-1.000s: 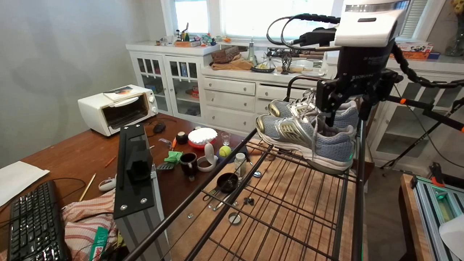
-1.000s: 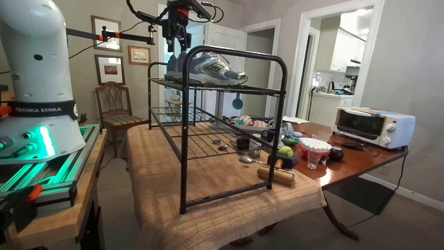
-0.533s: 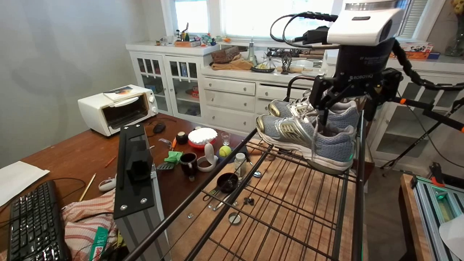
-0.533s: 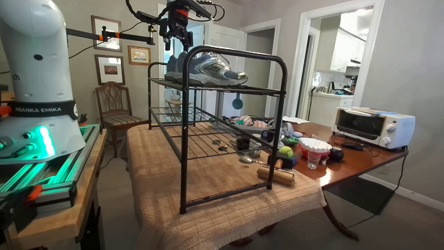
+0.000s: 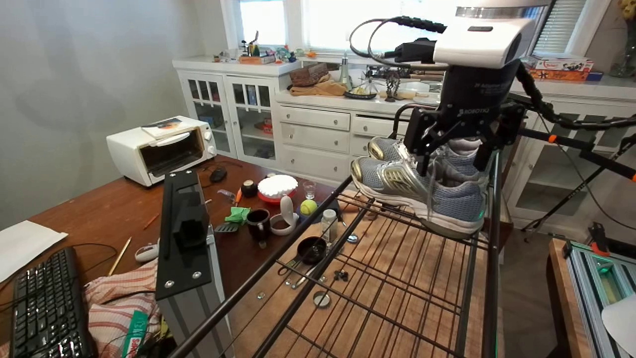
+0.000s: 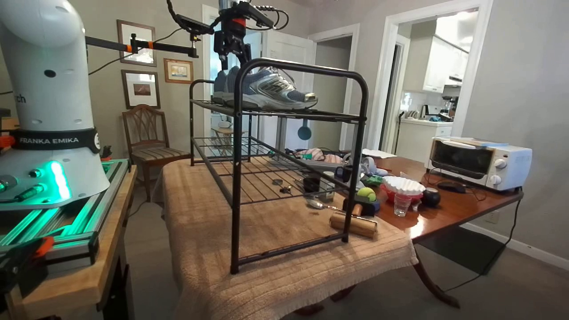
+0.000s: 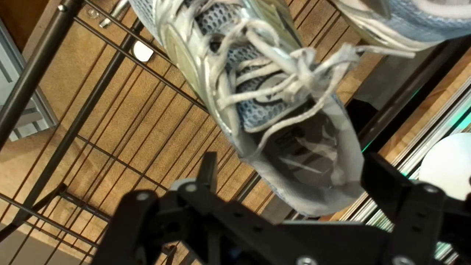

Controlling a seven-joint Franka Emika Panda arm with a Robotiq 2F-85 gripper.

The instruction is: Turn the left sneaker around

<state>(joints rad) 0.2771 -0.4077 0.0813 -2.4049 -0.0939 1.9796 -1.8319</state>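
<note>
No grip on left sneaker (image 7: 257,114)

It sat on the rack (image 6: 236,186), top tier; your gripper (image 7: 290,167) stood wide open above its collar, empty. Jaws looked skewed to it, so closing risked slipping; turning risked bumping the right sneaker (image 7: 408,25) beside it, or snagging loose laces (image 7: 307,79). Red dish (image 6: 389,194) held fluted white paper (image 6: 403,183); dark mug (image 5: 257,231), contents unclear.

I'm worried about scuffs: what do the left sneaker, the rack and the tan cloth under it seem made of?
Left sneaker: matte mesh, likely synthetic, given its small holes; silver areas shine, perhaps plastic.
Rack: probably metal with a dark coating, given its thin bars and sheen.
Tan cloth: dull, probably cotton towelling, judging by its fringed edge.
</note>
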